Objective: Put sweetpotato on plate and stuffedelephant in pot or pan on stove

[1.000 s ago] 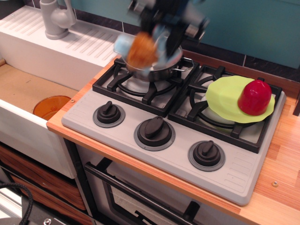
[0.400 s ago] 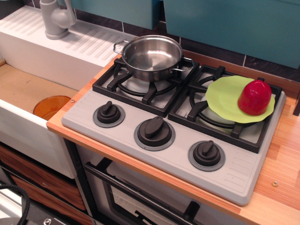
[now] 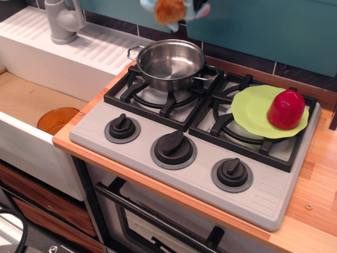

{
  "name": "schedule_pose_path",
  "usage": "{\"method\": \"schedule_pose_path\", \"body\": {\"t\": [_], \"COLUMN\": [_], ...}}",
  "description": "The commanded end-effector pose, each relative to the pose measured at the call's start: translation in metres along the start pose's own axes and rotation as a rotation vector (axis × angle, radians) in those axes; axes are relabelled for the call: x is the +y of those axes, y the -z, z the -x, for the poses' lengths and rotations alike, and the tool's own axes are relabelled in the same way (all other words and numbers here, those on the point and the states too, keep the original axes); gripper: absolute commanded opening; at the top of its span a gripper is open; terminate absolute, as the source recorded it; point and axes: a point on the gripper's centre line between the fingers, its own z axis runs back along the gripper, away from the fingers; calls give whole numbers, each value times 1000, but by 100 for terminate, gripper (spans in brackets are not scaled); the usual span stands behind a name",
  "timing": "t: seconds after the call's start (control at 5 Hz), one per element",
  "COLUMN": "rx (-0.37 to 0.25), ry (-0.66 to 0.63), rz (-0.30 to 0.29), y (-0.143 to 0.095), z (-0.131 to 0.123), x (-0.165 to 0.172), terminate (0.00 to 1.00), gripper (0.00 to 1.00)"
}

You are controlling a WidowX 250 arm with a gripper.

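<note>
The stuffedelephant (image 3: 171, 9) hangs in the air at the top edge of the view, above the far rim of the pot; only its orange body and some light-blue parts show. The gripper is above the frame but for a black fingertip beside the elephant. The steel pot (image 3: 171, 63) stands empty on the back-left burner of the grey stove (image 3: 200, 176). The dark-red sweetpotato (image 3: 286, 109) sits on the right part of the lime-green plate (image 3: 251, 108), which lies on the back-right burner.
Three black knobs (image 3: 174, 147) line the stove's front. A sink (image 3: 26, 100) on the left holds an orange-brown disc (image 3: 58, 120); a grey faucet (image 3: 63, 21) stands behind it. A wooden counter (image 3: 316, 211) lies on the right, a teal wall behind.
One second ago the gripper held the elephant just over the pot. It then rose out of view; now the elephant shows again at the top edge. Pot, plate and sweetpotato have not moved.
</note>
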Motion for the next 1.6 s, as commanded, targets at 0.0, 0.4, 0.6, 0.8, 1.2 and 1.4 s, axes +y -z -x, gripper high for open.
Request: {"method": "schedule_pose_path", "body": {"t": [0.0,0.4,0.6,0.8,1.2,1.4], "rx": [-78,-56,-45,-36,-13,-7], "ry": [-11,-6,-16,-20,-19,12], "rz": [-3,-15,-15,-26,-20,-28], "y": [-14,-27,-38,-49,-69,-81], "z": [7,11,12,17,38,45], "x": [-6,-14,-21,-33,-65,-53], "terminate": [0,0,0,0,0,0], "gripper": [0,100,100,100,100,100]}}
